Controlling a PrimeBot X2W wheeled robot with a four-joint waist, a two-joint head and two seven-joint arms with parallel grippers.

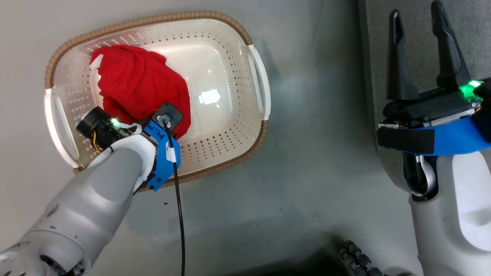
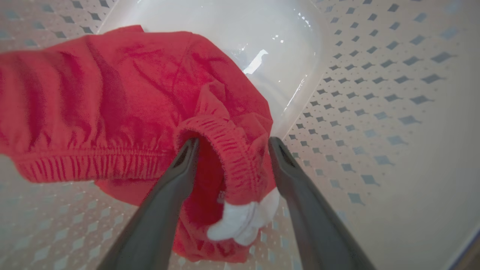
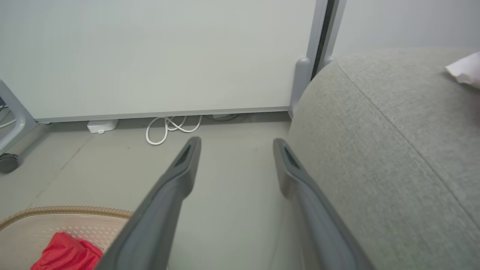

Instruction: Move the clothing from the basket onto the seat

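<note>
Clothing (image 1: 138, 84) in basket (image 1: 230, 128), bunched left — red

basket (image 1: 230, 69) was glossy, smooth cream plastic, perforated | rim (image 1: 161, 18) looked brown and woven | clothing (image 1: 134, 80) was soft matt red cloth, elastic band ribbed | seat (image 3: 375, 150) was light grey woven fabric, matt, slightly coarse | floor (image 1: 307, 172) appeared smooth grey with faint sheen | right gripper (image 1: 416, 9) fingers looked matt, dark, smooth
</note>
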